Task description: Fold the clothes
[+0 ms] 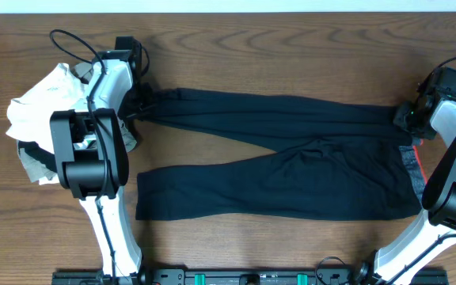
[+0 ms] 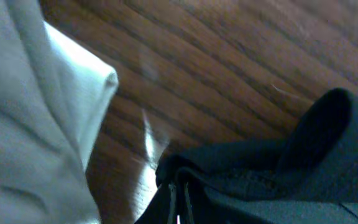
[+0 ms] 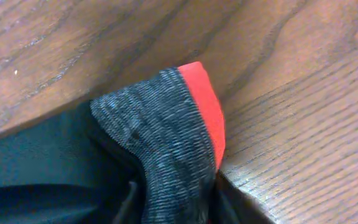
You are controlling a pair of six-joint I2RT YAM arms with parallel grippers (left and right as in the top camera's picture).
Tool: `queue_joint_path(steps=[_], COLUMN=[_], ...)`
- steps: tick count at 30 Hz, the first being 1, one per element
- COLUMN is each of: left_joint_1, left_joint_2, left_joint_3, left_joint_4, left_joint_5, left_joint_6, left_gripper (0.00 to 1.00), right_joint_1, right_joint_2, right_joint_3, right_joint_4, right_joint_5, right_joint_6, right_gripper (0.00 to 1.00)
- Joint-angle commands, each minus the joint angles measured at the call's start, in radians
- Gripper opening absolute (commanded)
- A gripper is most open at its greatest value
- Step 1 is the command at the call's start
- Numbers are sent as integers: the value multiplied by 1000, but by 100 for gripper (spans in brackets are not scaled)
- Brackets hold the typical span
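The clothes, long black pants (image 1: 291, 158), lie flat across the table with the legs pointing left and the grey waistband (image 1: 412, 170) at the right. My left gripper (image 1: 138, 103) sits at the end of the far leg. In the left wrist view it (image 2: 180, 208) is shut on a fold of black fabric (image 2: 278, 180). My right gripper (image 1: 406, 117) is at the far corner of the waistband. In the right wrist view the heathered grey band (image 3: 160, 137) with its coral edge (image 3: 204, 106) bunches up between the jaws of the right gripper (image 3: 179, 208), touching both.
A crumpled pile with a white T-shirt (image 1: 42, 103) lies at the left edge, just behind my left arm, and shows as white cloth (image 2: 36, 124) in the left wrist view. Bare wood table (image 1: 291, 47) runs along the back. Both arm bases stand at the front edge.
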Motion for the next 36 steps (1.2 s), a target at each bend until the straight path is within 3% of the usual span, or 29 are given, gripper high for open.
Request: queue_joint_path(steps=[1,5,14,20,22,25,32,36], left_joint_1=[18,13,12,5,-3,-25,-76,-95], left_joint_2=[-25,-28,-135,-283,-312,-327,-326,-326], left_joint_3=[-15,-12,-11,-11,-11,-11,-25,-25], left_joint_4=[23,35,15,-27,-39,-74,-119,-116], left_joint_5=[-52,-10,80,159,170,170,169,169], left_joint_6=[-11,38,60,59,58,59,59,59], left_gripper=[6,21,27,28,35,44,44,45], right_joint_1=[-18,-18,-23,-23,-23,-23,-20,-10], right_joint_2=[5,-16,-270,-360,-341,-273,-87,-20], right_joint_3=[-25,-16,9,9,3,-4,-4,-4], right_joint_4=[-5,-5,0,-59,-73,-73,-69,-60], right_joint_5=[10,10,8,-19,-19,-20,-241,-254], right_joint_6=[-13,-13,-21,-58,-58,-58,-151,-150], right_gripper=[40,44,63,59,59,58,45,38])
